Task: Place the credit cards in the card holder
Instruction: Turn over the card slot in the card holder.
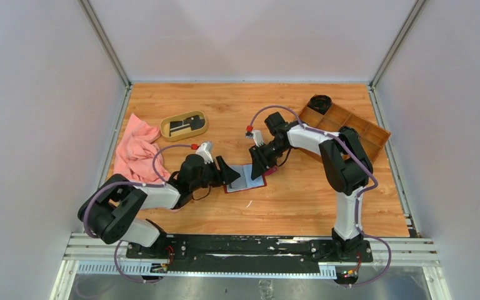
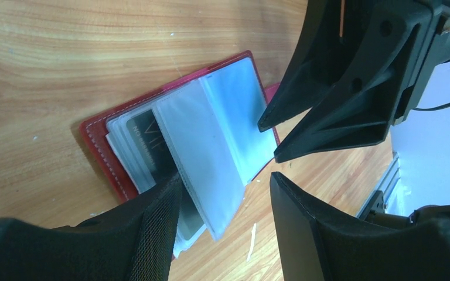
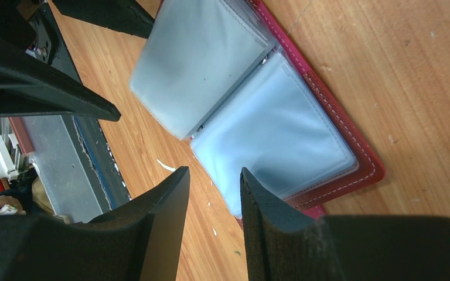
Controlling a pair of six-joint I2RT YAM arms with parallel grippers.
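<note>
The job looks partly done, I think: one card is in, and more are left to move. Far to the left on the worktop (image 1: 237,100) lies one pink cloth (image 1: 134,153). Next to it is one oval tan dish (image 1: 162,129), and the credit cards (image 1: 184,125) that are not put away lie inside it. I can see black and a bit of white in there, so at least two cards, but they are too small to count for sure. Then comes the left end effector (image 2: 225,178). Its fingers are part open, with a lifted page of the clear pockets between their tips. Right beside it, in the middle of the worktop, one card holder (image 2: 102,149) lies open, red cover down and clear pockets up. One dark card (image 2: 143,137) shows through a pocket on its left half. The other pockets that I can see look empty. The right end effector (image 3: 215,172) hangs just over the right side of the holder. Its fingers have only a small gap and hold nothing. Far to the right sits one brown wooden tray (image 1: 339,117) with one round black thing (image 1: 320,102) in its back corner. Each card in the dish needs a lift and a slide into a pocket.
</note>
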